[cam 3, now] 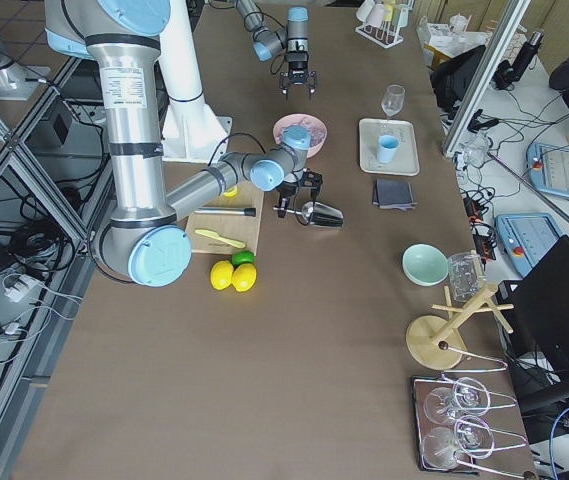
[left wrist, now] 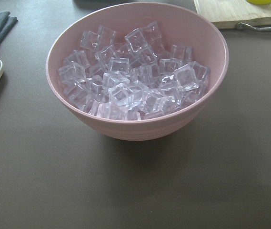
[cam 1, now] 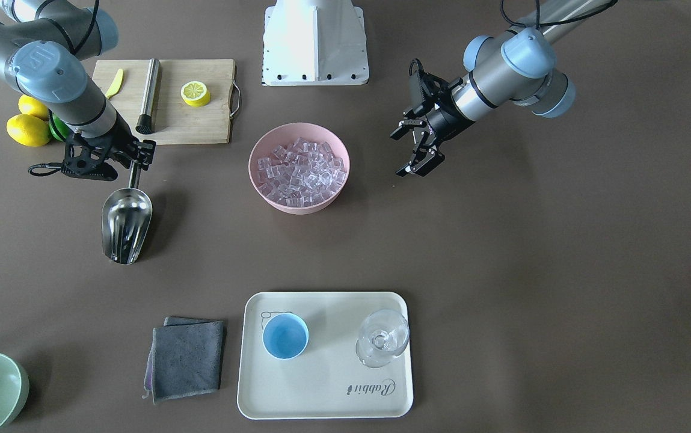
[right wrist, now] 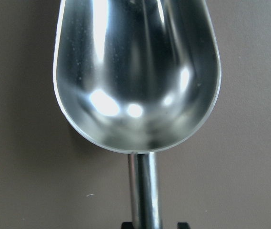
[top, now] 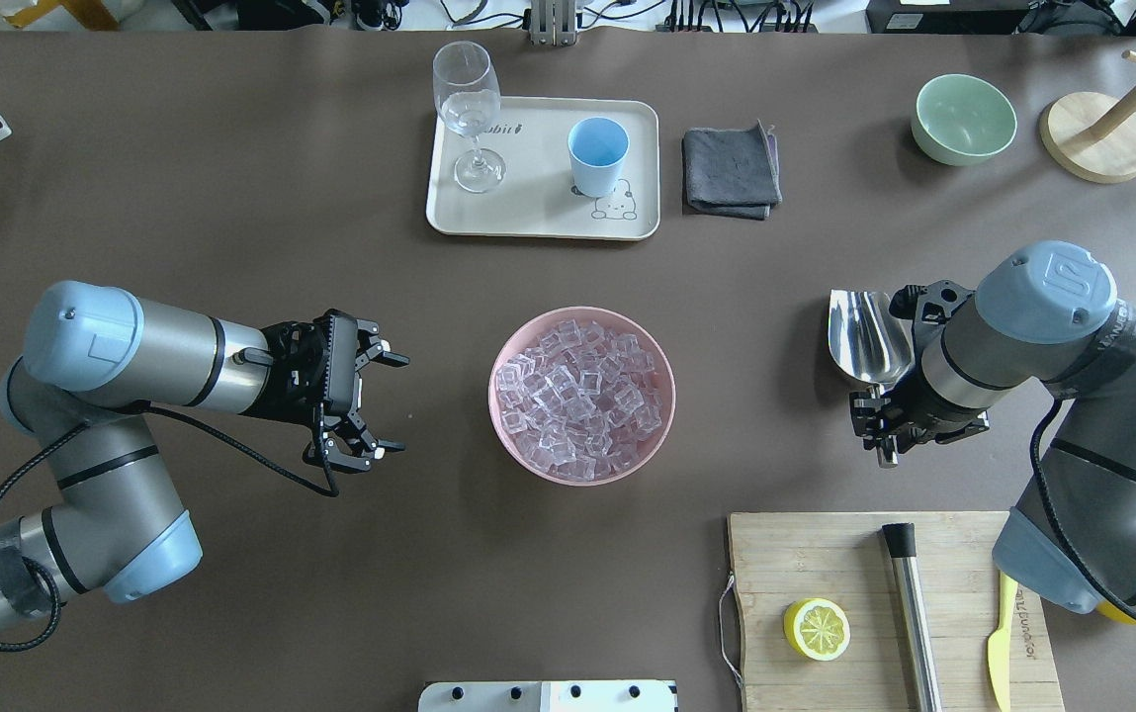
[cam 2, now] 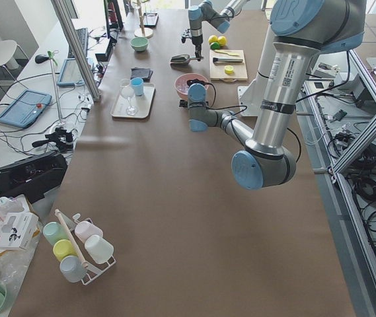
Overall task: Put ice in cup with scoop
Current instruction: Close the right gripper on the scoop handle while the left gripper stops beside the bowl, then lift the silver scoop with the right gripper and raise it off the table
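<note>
Overhead view: right gripper point(top: 879, 427) was closing on the scoop point(top: 862, 336) handle, 3 o'clock from the ice point(top: 577, 396); left gripper point(top: 393, 406) stood wide open, empty, at 9 o'clock.

Pink bowl point(top: 582, 477) at centre of counter point(top: 231, 227), heaped with ice point(top: 579, 396). Left gripper point(top: 392, 405) left of bowl, apart, jaws spread, facing it. Right gripper point(top: 882, 420) well right of bowl, closing on scoop point(top: 862, 336) handle, trough empty. Cup point(top: 597, 156) beyond bowl, on tray point(top: 538, 213).

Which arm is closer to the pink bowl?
Left. The left gripper hangs open just beside the pink bowl; the right gripper, closing on the scoop, sits farther off.
</note>
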`<state>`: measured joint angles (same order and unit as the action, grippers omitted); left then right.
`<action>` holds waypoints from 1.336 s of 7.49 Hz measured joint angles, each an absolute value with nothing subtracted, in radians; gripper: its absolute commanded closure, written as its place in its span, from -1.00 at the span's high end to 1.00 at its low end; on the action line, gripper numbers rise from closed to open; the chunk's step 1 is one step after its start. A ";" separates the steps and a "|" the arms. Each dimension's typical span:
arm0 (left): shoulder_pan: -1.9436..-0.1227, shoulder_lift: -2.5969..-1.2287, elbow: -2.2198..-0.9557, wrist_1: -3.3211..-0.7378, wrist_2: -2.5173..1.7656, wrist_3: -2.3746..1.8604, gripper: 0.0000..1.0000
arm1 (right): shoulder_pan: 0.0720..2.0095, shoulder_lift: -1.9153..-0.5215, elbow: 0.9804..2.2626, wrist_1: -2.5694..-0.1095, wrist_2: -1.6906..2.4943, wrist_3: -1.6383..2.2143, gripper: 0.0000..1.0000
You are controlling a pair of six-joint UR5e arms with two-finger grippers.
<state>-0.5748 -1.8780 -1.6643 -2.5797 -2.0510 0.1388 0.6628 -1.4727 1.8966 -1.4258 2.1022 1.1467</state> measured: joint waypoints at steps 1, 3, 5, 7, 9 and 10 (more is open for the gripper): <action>-0.576 -1.895 -1.630 -2.608 -2.051 0.139 0.98 | 0.663 -1.475 1.899 -1.426 2.103 1.147 -0.15; -0.583 -1.907 -1.598 -2.630 -2.053 0.135 0.98 | 0.663 -1.475 1.902 -1.426 2.103 1.147 -1.00; -0.585 -1.927 -1.569 -2.636 -2.053 0.134 0.98 | 0.663 -1.475 1.905 -1.426 2.103 1.147 -1.00; -0.592 -1.947 -1.543 -2.651 -2.053 0.137 0.98 | 0.663 -1.474 1.921 -1.428 2.101 1.146 -1.00; -0.596 -1.957 -1.531 -2.654 -2.070 0.139 0.98 | 0.665 -1.492 1.981 -1.443 2.089 1.134 -1.00; -0.597 -1.972 -1.512 -2.656 -2.083 0.139 0.98 | 0.676 -1.520 2.037 -1.451 2.062 1.106 -1.00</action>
